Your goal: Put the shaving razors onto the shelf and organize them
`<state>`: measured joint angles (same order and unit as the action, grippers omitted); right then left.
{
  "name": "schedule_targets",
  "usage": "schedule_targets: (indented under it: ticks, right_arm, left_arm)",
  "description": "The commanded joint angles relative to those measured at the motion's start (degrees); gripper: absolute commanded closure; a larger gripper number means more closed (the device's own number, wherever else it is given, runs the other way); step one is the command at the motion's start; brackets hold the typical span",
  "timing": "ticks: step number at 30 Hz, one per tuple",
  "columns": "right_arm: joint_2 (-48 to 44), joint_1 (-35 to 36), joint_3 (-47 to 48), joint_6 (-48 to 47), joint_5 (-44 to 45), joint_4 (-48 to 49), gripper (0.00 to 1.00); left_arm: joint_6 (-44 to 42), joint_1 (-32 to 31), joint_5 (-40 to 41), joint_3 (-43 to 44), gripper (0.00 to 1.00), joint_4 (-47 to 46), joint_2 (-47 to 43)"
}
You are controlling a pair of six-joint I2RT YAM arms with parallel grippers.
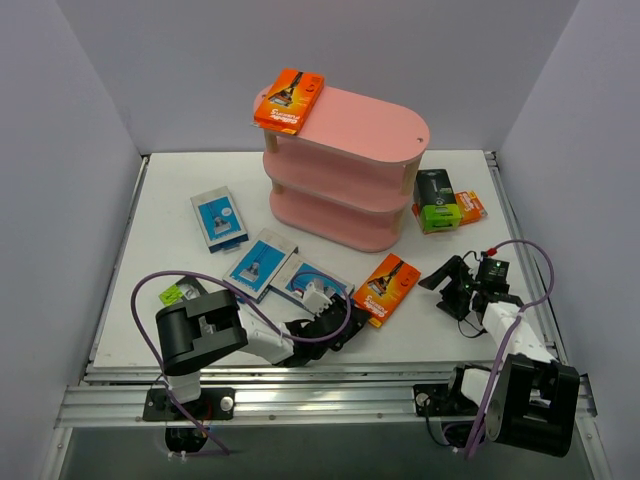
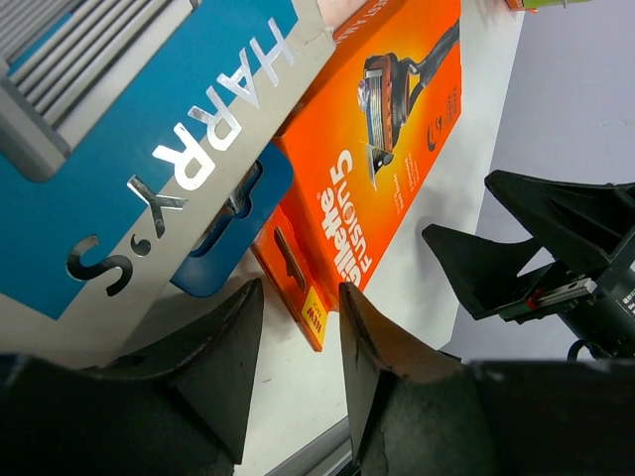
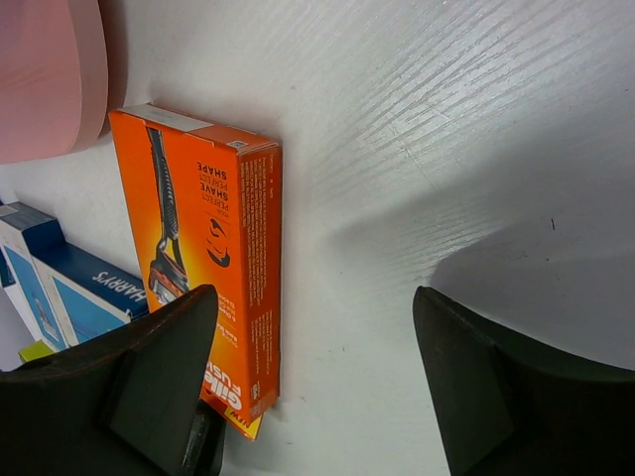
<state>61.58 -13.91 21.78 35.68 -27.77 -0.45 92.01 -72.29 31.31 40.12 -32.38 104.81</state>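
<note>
a: orange fills part of my left wrist view. the orange pack [image 2: 382, 149] lies flat on the table [image 2: 476, 129] straight ahead of the left gripper [image 2: 298, 297], with its near corner showing in the gap between the fingers.

b: are those jaws on it?

a: not that i can see. they stand part way open with a narrow gap, white table shows through, and nothing is clamped. i cannot tell whether a tip brushes that corner. a blue-and-white pack [image 2: 149, 149] sits just beside the orange one, off the outer side of the left-hand finger.

b: and your right side?

a: the right gripper [image 3: 316, 297] is spread wide over bare table and holds nothing. the same orange pack lies just outside one of its fingers, long edge toward the jaws.

b: where's the shelf from there?

a: the pink shelf [image 1: 345, 170] stands beyond both sets of jaws, well apart from them. a second orange pack [image 1: 288, 100] rests on its top board, hanging over the left end. a black-and-lime pack [image 1: 438, 200] lies on the table past the right jaws, by the shelf's right end. another blue-and-white pack [image 1: 258, 263] and a third blue pack [image 1: 219, 219] lie off to the left of the left jaws.
</note>
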Motion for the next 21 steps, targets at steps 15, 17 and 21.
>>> schedule_targets:
  ticks: [15,17,21]
  right_arm:
    - [1.17,-1.21,2.3,-2.28,-1.41,1.24,0.25]
    - [1.0,-1.21,2.3,-2.46,-1.32,1.33,0.25]
    - [1.17,-1.29,2.3,-2.46,-1.5,1.24,0.25]
  left_arm:
    - [0.28,0.22,0.86,4.79,0.73,2.85,1.97]
    - [0.45,0.31,0.86,4.71,0.76,3.11,1.97]
    - [0.63,0.22,0.95,4.97,0.86,3.81,1.88]
